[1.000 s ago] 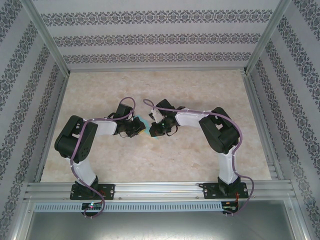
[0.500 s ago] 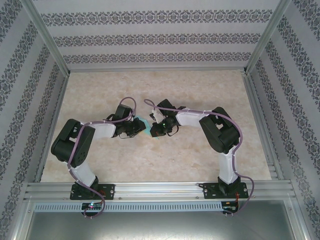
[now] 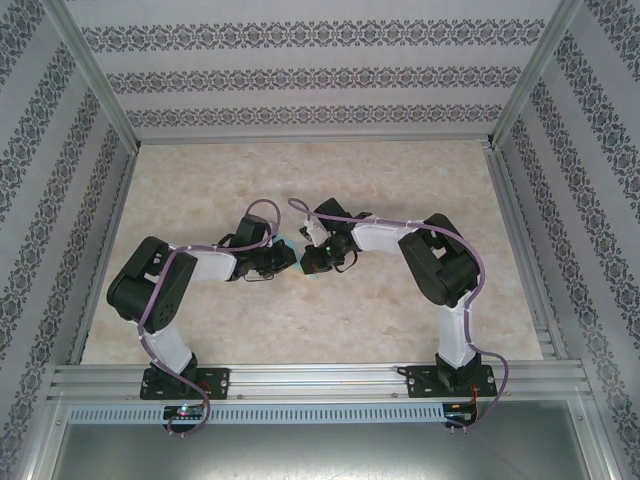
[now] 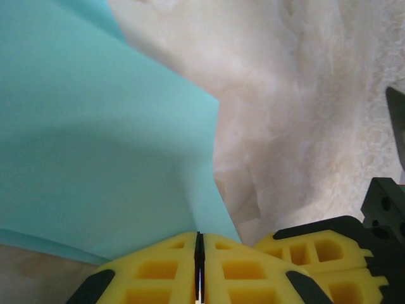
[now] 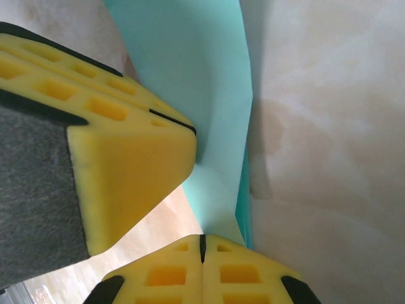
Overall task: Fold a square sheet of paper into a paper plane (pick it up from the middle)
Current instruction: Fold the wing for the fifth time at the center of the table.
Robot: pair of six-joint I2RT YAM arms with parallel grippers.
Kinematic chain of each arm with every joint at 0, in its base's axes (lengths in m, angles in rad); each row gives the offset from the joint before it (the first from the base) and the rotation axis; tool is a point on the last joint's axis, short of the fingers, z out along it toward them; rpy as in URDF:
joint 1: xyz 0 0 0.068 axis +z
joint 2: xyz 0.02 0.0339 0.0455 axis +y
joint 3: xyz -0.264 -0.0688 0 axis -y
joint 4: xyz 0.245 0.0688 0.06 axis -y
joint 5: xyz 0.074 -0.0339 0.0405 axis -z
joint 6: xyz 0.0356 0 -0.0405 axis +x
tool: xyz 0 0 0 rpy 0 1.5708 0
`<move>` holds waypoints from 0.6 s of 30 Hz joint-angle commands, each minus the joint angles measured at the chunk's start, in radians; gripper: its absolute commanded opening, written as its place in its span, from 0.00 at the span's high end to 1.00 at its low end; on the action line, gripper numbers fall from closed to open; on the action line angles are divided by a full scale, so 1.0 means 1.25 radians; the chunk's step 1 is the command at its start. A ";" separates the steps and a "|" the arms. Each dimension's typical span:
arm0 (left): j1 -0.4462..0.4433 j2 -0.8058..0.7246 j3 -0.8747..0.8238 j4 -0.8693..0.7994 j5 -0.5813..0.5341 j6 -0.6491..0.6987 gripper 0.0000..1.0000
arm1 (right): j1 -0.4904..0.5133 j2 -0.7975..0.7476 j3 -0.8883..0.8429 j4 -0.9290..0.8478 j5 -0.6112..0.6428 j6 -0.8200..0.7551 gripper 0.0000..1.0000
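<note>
The turquoise sheet of paper (image 3: pixel 312 274) is folded and held off the table between the two grippers at mid-table. In the left wrist view the paper (image 4: pixel 95 126) spreads up and left from my left gripper (image 4: pixel 199 244), whose yellow pads are pressed together on its edge. My right gripper (image 5: pixel 202 244) is shut on a narrow folded strip of the paper (image 5: pixel 202 95). From above, the left gripper (image 3: pixel 287 260) and right gripper (image 3: pixel 306 262) nearly touch. The right gripper's fingers (image 4: pixel 316 250) sit just beside the left one's; the left gripper's fingers (image 5: pixel 126 158) loom close in the right wrist view.
The beige marbled tabletop (image 3: pixel 400 190) lies open around the arms. Aluminium rails (image 3: pixel 320 380) run along the near edge, with patterned walls (image 3: pixel 320 70) behind and at both sides.
The left arm has pushed its gripper rightward toward the right gripper. The gap between them has closed and less paper shows from above. The right arm has barely moved.
</note>
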 commanded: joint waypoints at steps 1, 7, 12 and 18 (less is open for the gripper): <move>-0.012 0.015 0.013 -0.031 -0.045 0.011 0.89 | 0.003 0.040 -0.010 -0.074 0.026 -0.009 0.95; -0.012 0.023 0.023 -0.108 -0.096 0.006 0.92 | 0.000 0.014 -0.013 -0.065 0.009 -0.006 0.95; -0.012 0.041 0.039 -0.186 -0.124 0.001 0.95 | -0.012 -0.014 -0.032 -0.056 -0.013 -0.007 0.95; -0.011 0.062 0.043 -0.229 -0.145 -0.008 1.00 | -0.028 -0.031 -0.084 -0.051 -0.034 -0.019 0.96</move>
